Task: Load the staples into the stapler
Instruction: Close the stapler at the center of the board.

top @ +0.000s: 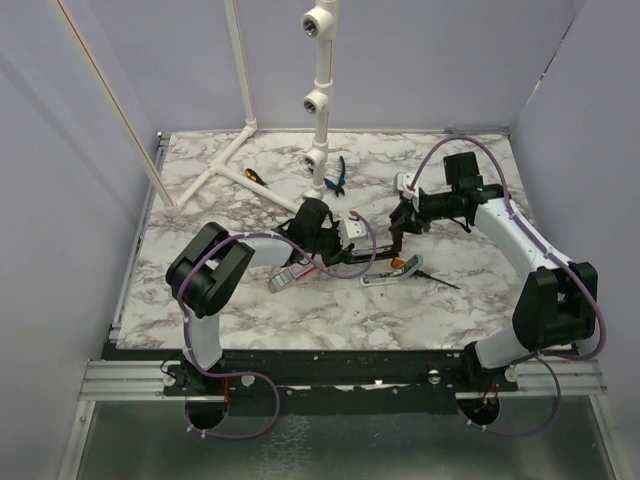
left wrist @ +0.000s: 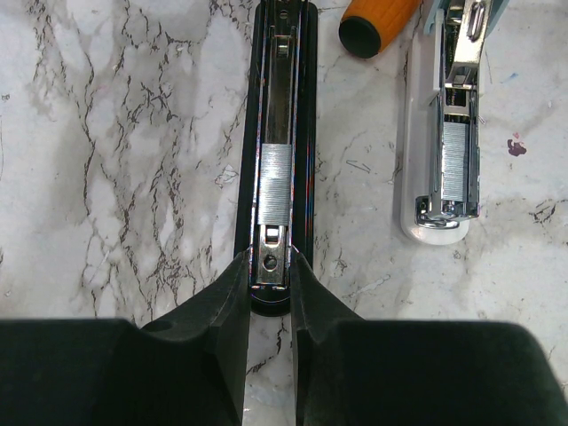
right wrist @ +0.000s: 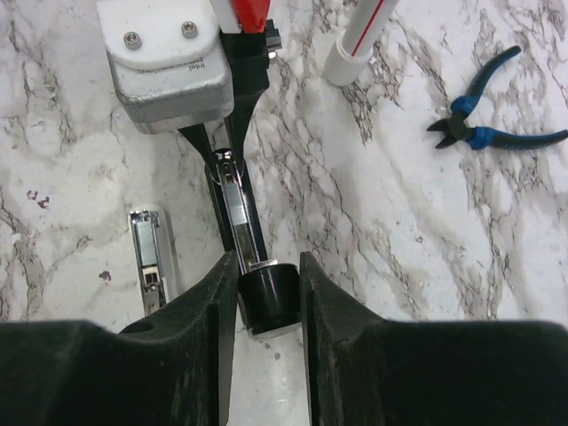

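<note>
The black stapler (left wrist: 306, 160) lies open on the marble, its metal channel facing up. A silvery staple strip (left wrist: 275, 182) sits in that channel. My left gripper (left wrist: 271, 266) is shut on the near end of the channel. My right gripper (right wrist: 268, 284) is shut on the stapler's black end piece (right wrist: 269, 300), with the channel (right wrist: 238, 213) running away from it toward my left gripper. In the top view both grippers, left (top: 347, 256) and right (top: 398, 238), meet over the stapler (top: 368, 262) at mid table. The white and red staple box (top: 285, 280) lies by my left arm.
A pale teal bar-shaped stapler (left wrist: 444, 160) lies open right beside the black one, also seen in the right wrist view (right wrist: 151, 262). An orange-handled screwdriver (left wrist: 377, 22) lies between them. Blue pliers (right wrist: 497, 124), a yellow screwdriver (top: 255, 175) and white pipework (top: 230, 172) lie farther back.
</note>
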{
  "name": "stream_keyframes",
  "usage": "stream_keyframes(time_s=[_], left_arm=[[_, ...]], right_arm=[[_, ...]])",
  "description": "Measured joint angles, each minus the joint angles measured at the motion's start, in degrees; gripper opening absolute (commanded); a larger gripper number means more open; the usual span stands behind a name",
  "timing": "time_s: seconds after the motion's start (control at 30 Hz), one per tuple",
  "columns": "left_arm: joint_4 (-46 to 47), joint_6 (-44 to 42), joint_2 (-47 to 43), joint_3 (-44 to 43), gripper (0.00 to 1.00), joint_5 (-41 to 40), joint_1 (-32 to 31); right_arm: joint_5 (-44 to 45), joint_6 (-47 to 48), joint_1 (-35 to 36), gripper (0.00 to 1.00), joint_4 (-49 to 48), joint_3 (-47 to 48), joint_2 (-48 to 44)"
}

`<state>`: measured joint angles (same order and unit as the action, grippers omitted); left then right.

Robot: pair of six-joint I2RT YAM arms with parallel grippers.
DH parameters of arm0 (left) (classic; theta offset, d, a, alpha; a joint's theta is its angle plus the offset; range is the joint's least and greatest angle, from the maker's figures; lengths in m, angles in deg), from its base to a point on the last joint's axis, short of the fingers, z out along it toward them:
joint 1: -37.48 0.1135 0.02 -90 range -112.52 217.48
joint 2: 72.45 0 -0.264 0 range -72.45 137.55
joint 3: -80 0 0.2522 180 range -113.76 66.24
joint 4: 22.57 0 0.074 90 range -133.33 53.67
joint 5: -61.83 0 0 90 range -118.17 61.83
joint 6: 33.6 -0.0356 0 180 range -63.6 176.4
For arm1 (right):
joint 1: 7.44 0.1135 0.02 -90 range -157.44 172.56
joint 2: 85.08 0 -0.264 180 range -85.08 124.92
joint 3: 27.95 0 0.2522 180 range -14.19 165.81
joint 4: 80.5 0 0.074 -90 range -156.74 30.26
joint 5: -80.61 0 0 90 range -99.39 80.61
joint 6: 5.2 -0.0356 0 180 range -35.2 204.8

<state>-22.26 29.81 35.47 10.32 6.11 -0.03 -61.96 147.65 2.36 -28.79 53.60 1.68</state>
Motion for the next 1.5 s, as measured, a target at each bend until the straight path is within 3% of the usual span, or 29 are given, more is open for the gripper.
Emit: stream_keyframes(time_s=[0.57, 1.5], left_arm=[[2.54, 0.66, 0.02, 0.9, 0.0, 0.2, 0.07], [6.51, 2.05, 0.11, 2.34, 0.0, 1.11, 0.07]], right_arm=[[-2.89, -6.49, 3.8, 0.18, -11.32, -5.62, -0.52], [-2.86, -12.31, 6.75, 0.18, -18.73, -6.88, 2.6]])
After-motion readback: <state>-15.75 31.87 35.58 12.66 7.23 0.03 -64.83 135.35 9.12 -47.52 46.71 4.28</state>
